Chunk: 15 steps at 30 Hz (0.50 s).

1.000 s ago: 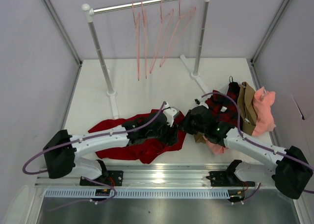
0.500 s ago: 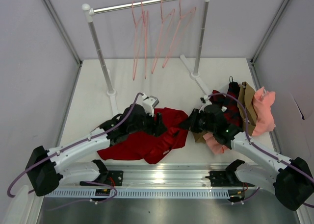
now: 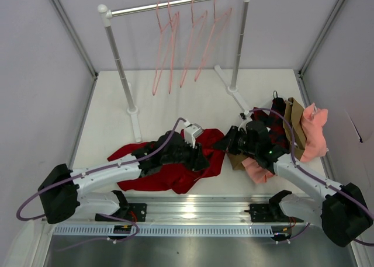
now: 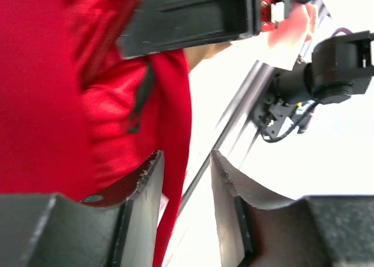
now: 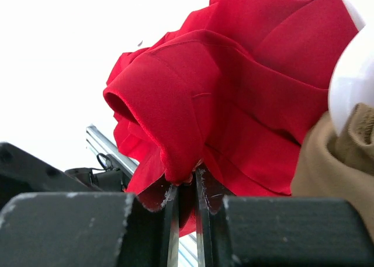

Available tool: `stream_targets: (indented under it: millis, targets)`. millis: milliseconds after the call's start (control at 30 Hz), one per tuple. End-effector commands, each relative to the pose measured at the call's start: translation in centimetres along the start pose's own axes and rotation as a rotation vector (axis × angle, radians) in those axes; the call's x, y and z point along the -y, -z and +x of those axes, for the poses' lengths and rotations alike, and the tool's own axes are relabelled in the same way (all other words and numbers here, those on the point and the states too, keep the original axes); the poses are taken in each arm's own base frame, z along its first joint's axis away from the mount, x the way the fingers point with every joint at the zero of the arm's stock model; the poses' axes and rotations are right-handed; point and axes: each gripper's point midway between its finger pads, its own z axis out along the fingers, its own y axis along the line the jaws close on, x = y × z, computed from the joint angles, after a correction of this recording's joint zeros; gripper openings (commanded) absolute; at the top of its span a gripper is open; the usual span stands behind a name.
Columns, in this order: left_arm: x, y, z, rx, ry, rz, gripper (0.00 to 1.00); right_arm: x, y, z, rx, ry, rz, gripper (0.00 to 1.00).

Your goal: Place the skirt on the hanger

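Observation:
The deep-red skirt lies crumpled on the table in front of the arms. My right gripper is shut on a bunched fold of its right edge, and the right wrist view shows the skirt pinched between the closed jaws of the right gripper. My left gripper hovers over the skirt's right part. In the left wrist view the left gripper has its jaws apart, and a hanging edge of the skirt passes beside the left finger, not clamped. Several salmon-pink hangers hang on the rail.
The clothes rack's rail stands on two posts at the back. A red-and-black plaid garment, a tan garment and a salmon-pink garment are piled at the right. A metal rail runs along the near edge.
The left arm swung back and left, then returned right over the skirt, its jaws narrowing. The hangers swing on the rail. The right gripper keeps its hold.

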Motion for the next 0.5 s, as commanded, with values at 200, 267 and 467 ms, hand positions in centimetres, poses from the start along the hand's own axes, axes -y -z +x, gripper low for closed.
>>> stream_targets:
  millis: [200, 267, 467]
  targets:
    - [0.2, -3.1, -1.0, 0.058, 0.045, 0.016, 0.43, -1.9, 0.9, -1.1, 0.034, 0.02, -0.057, 0.02]
    - [-0.3, -3.1, -1.3, 0.068, 0.048, -0.004, 0.45, -1.5, 1.1, -0.9, 0.029, 0.02, -0.039, 0.02]
    - [-1.6, -2.5, -2.0, 0.102, 0.088, -0.024, 0.5, -1.0, 1.1, -0.5, 0.017, 0.021, -0.027, 0.01]
